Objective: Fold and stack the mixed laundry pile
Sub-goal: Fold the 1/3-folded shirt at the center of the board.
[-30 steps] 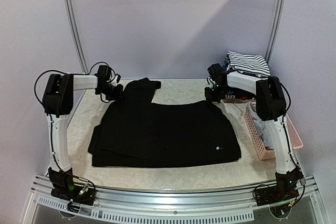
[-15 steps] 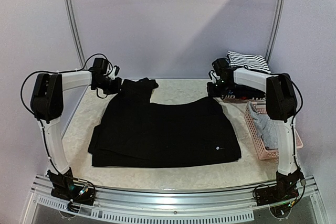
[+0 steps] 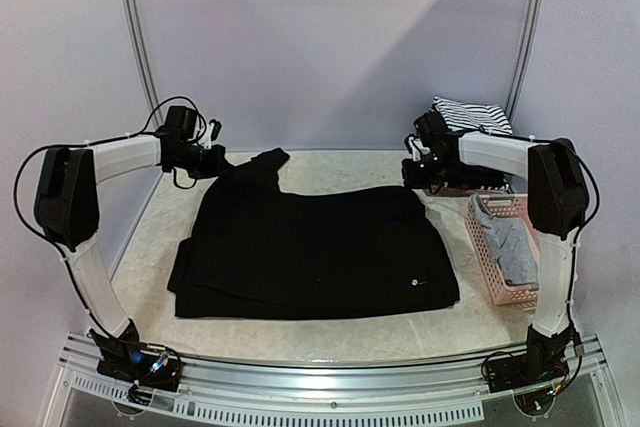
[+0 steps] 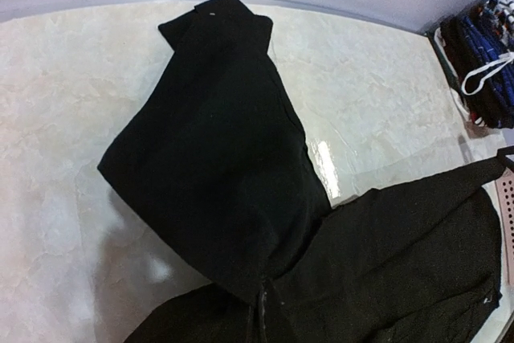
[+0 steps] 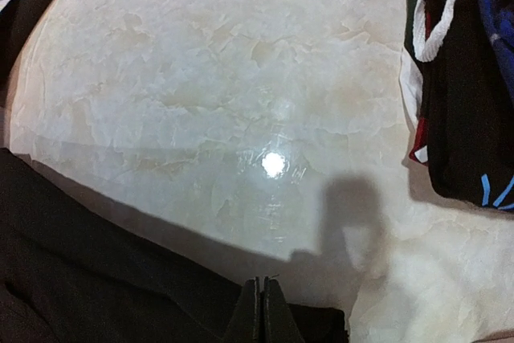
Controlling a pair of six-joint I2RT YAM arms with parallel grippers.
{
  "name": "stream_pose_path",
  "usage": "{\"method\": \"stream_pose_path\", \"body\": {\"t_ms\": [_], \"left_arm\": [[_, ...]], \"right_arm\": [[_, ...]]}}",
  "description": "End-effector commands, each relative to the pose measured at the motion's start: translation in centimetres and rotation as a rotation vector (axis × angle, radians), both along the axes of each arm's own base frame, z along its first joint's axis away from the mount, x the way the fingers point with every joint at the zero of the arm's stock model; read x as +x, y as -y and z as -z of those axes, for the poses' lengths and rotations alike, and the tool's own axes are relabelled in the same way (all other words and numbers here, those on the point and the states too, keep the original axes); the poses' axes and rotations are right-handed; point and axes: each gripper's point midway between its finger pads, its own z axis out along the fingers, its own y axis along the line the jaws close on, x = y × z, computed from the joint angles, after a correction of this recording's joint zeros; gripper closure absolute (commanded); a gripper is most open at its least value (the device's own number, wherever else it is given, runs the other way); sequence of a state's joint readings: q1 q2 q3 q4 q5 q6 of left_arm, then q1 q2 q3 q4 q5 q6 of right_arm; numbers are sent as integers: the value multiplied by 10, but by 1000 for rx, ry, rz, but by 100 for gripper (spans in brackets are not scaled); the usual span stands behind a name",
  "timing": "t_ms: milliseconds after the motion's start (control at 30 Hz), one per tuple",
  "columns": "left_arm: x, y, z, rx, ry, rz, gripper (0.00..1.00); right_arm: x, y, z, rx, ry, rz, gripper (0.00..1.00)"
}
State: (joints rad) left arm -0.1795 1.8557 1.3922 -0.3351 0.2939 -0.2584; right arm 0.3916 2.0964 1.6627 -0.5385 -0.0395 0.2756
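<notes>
1. locate the work. the large plain black cloth garment (image 3: 320,257) lies spread on the pale marble-pattern table top (image 3: 150,237), just beside the pink plastic lattice basket (image 3: 487,247), on the basket side that faces the left arm. its small white dot (image 3: 412,283) sits near the basket's near end. the grey garment (image 3: 510,247) lies inside the basket. the black-and-white striped garment (image 3: 470,115) rests on a dark folded stack (image 5: 458,78) beyond the basket's far end.

2. check the grips. the left gripper (image 4: 261,315) has its jaws together, pinched on the black garment's far corner, the one well apart from the basket. the right gripper (image 5: 261,311) is likewise clamped on black cloth at the far corner nearest the basket.

3. judged step: tension the far edge, then fold it.
- hold both corners at one height, so that the edge draws straight.
- the corner away from the basket is a narrow flap lying doubled over; expect it to trail and crease.
- carry the edge toward the hem level with the basket's near end, and lay it down before you release.
- steer the right gripper clear of the dark stack and its white cord (image 5: 438,6); it could snag.
</notes>
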Motion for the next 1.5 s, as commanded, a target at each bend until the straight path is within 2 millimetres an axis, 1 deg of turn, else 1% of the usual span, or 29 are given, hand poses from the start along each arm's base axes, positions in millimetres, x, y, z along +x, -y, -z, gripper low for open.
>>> {"method": "stream_pose_path", "body": {"t_ms": [0, 33, 67, 133, 267, 367, 500, 633, 733, 900, 967, 1100, 1267, 1467], "left_arm": [[-14, 5, -10, 26, 18, 25, 100], [-17, 6, -11, 28, 21, 26, 100], [-20, 5, -11, 32, 20, 25, 100], [-24, 5, -12, 37, 23, 25, 100], [-36, 2, -9, 57, 11, 23, 100], [-45, 1, -10, 64, 12, 21, 100], [-59, -1, -12, 82, 15, 15, 100], [-73, -2, -15, 106, 19, 14, 100], [-83, -4, -16, 118, 20, 8, 100], [-102, -4, -6, 121, -12, 8, 100], [-110, -3, -1, 129, -23, 8, 100], [-123, -3, 9, 145, -45, 7, 100], [-135, -4, 19, 154, -64, 0, 100], [-151, 2, 27, 157, -78, 13, 100]], "right_arm": [[-9, 0, -28, 46, 58, -4, 100], [-13, 0, -32, 52, 67, -5, 100], [-17, 1, -31, 53, 63, -4, 100], [-24, 3, -37, 60, 74, -3, 100], [-40, 5, -37, 62, 70, -7, 100], [-50, 4, -40, 61, 76, -12, 100], [-63, 2, -38, 53, 75, -27, 100], [-73, 5, -29, 34, 60, -19, 100], [-82, 12, -23, 16, 49, -7, 100], [-96, 28, -15, -24, 47, 39, 100], [-100, 34, -12, -34, 45, 59, 100], [-104, 48, 1, -97, 33, 99, 100], [-110, 51, 17, -111, 3, 98, 100], [-123, 47, 18, -80, -7, 82, 100]]}}
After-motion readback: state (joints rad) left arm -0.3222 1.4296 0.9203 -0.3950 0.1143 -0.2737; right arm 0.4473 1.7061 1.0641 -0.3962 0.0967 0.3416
